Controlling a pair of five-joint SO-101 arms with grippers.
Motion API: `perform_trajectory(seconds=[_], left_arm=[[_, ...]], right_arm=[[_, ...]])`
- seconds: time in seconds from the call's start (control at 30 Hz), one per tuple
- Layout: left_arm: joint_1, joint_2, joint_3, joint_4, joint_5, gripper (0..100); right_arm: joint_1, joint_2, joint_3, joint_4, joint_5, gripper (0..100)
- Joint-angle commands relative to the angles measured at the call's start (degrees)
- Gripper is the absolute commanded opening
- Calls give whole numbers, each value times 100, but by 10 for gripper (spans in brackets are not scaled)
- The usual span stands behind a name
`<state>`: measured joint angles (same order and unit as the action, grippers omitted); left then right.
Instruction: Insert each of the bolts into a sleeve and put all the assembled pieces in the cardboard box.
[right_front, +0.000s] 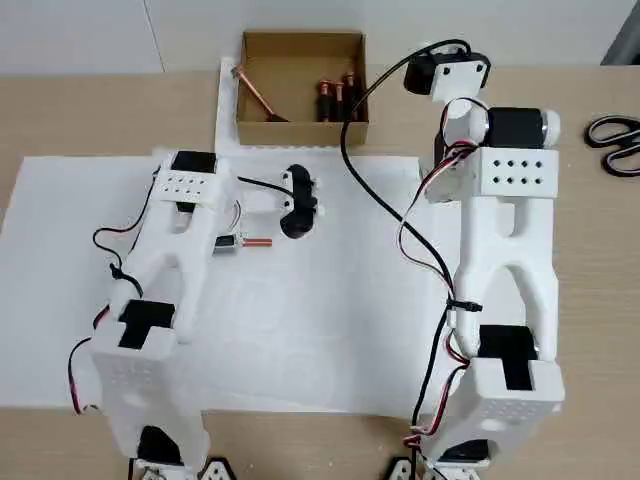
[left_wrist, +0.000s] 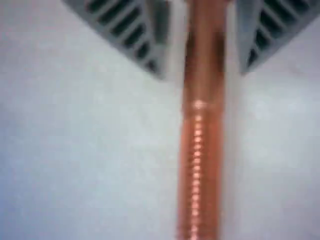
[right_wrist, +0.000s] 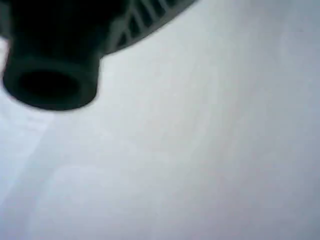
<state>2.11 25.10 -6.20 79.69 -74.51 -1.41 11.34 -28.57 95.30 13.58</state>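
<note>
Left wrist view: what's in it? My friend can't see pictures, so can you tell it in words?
A shiny copper bolt with a threaded shaft runs through the middle of the picture, held between the two grey ribbed fingers of the left gripper. Behind it lies a plain white surface.

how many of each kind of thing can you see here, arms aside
bare copper bolts: 2
assembled pieces: 3
black sleeve: 1
cardboard box: 1
scissors: 1
total: 8
</note>
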Motion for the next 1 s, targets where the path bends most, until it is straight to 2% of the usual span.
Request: perform_trajectory(seconds=[0.0, 0.1, 0.2, 0.3, 0.47, 0.6, 0.7, 0.87, 0.97], left_arm=[[-105, -105, -207, -167, 53, 167], [-193, -105, -585, -141, 571, 176], [-246, -105, -1068, -141, 1415, 174], [-255, -105, -1560, 97, 2655, 174], [-193, -105, -2571, 1336, 4519, 174], [-35, -105, -3354, 2084, 6602, 174], [-149, -105, -3512, 2066, 8009, 174], [-70, -35, -3055, 1996, 8853, 174], [0, -53, -2527, 1512, 9925, 173]], right_arm=[[31, -347, -35, 57, 62, 3], [31, -338, -35, 57, 62, 3], [31, -338, -35, 57, 62, 3], [22, -338, -35, 48, 62, 3], [22, -338, -35, 48, 62, 3], [22, -338, -35, 48, 53, 3], [22, -338, -35, 48, 53, 3], [22, -338, -35, 57, 53, 3], [22, -338, -35, 66, 53, 3]])
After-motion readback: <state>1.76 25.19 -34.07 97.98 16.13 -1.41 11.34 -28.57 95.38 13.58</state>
